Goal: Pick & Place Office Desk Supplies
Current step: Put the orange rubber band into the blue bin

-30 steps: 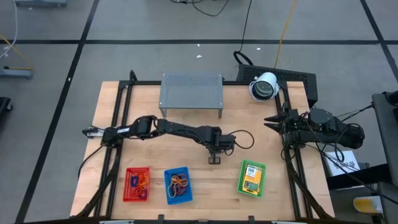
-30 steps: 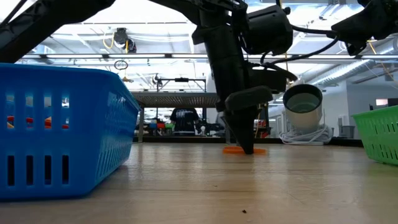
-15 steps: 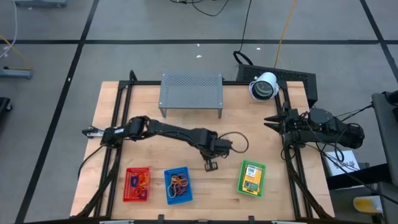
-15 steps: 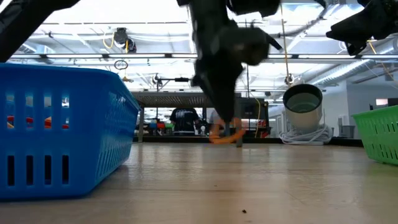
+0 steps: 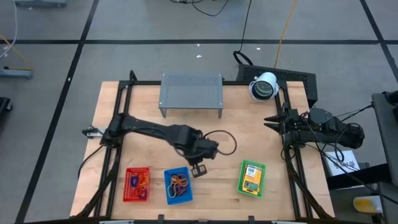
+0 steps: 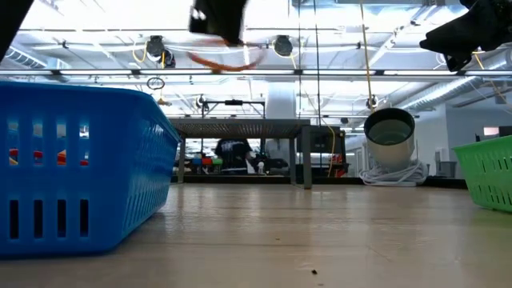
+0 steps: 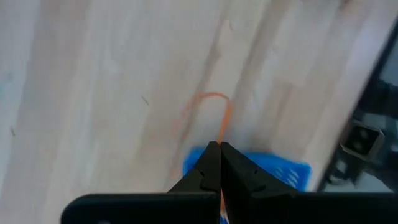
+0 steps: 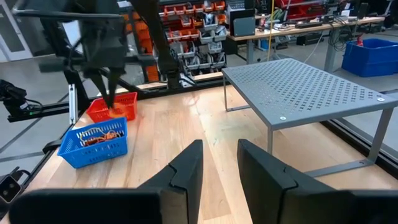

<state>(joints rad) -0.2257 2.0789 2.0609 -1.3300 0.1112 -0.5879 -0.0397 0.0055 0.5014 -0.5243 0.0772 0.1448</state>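
Pinching an orange rubber band (image 7: pixel 214 115) between its clenched fingertips, the left gripper (image 5: pixel 198 170) hangs in the lower centre of the overhead frame, above the table (image 5: pixel 261 118) and just off the upper right corner of the blue mesh basket (image 5: pixel 178 185). From its own wrist camera the band loops out ahead of the closed fingers (image 7: pixel 208 163) over pale wood, with a corner of the blue basket showing beyond them. At table height the same band appears as a blurred orange streak near the top of the frame, left of centre, well clear of the tabletop.

Inside the blue basket lie tangled rubber bands (image 5: pixel 179 184) in orange and dark tones. To its left, near the lower left of the overhead frame, the red mesh basket (image 5: pixel 137 184) holds more red and orange loops (image 5: pixel 138 181). To the right, the green mesh basket (image 5: pixel 252 178) carries a yellow-orange packet (image 5: pixel 252 180).

A grey perforated metal shelf (image 5: pixel 191 91) stands at the upper centre of the table, and a white cylindrical camera (image 5: pixel 263 86) sits at the upper right corner.

The right gripper (image 5: pixel 272 124) waits at the right edge of the overhead frame, its fingers (image 8: pixel 186 165) parted around nothing and pointed across the table toward the shelf.
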